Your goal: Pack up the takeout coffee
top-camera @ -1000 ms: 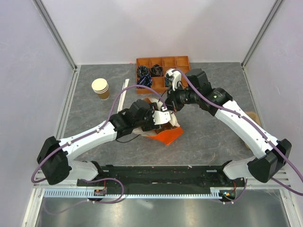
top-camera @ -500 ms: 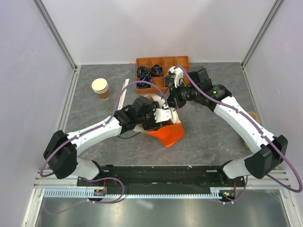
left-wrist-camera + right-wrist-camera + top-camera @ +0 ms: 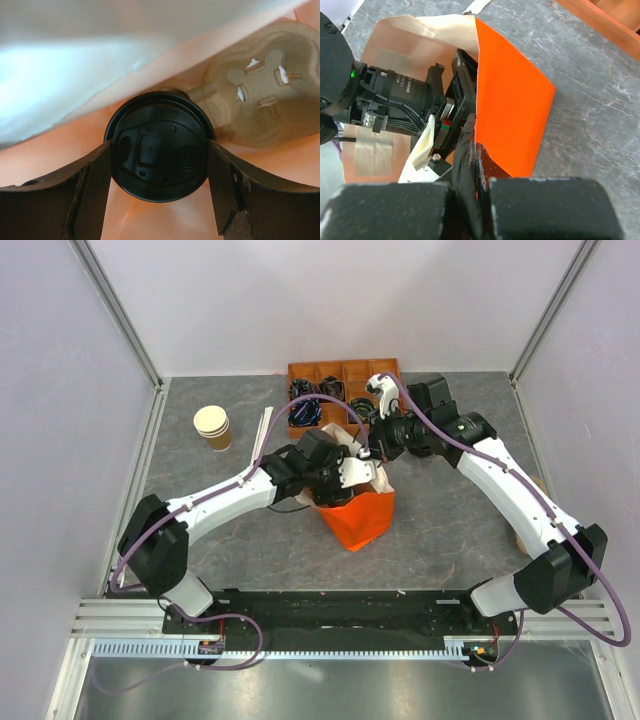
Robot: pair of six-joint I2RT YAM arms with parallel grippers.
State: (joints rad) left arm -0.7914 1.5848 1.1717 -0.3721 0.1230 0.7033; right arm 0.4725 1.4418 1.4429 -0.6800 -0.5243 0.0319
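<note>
the left end effector (image 3: 159,150) sat inside the orange bag (image 3: 365,525) on the worktop (image 3: 460,530), its fingers spread wide and clasping the takeout coffee (image 3: 157,167) at its black lid. the right end effector (image 3: 474,150) was pinched closed on the bag's far rim. a stack of cups (image 3: 212,427) stood beyond.

Grey stone-look table (image 3: 200,530). Plain pale wall (image 3: 60,440) at 9, wall (image 3: 330,300) at 12, wall (image 3: 600,440) at 3. Alu post (image 3: 115,310) at 11, post (image 3: 548,310) at 1. Black rail (image 3: 340,605) and slotted duct (image 3: 300,648) at 6. Light soft, even.
</note>
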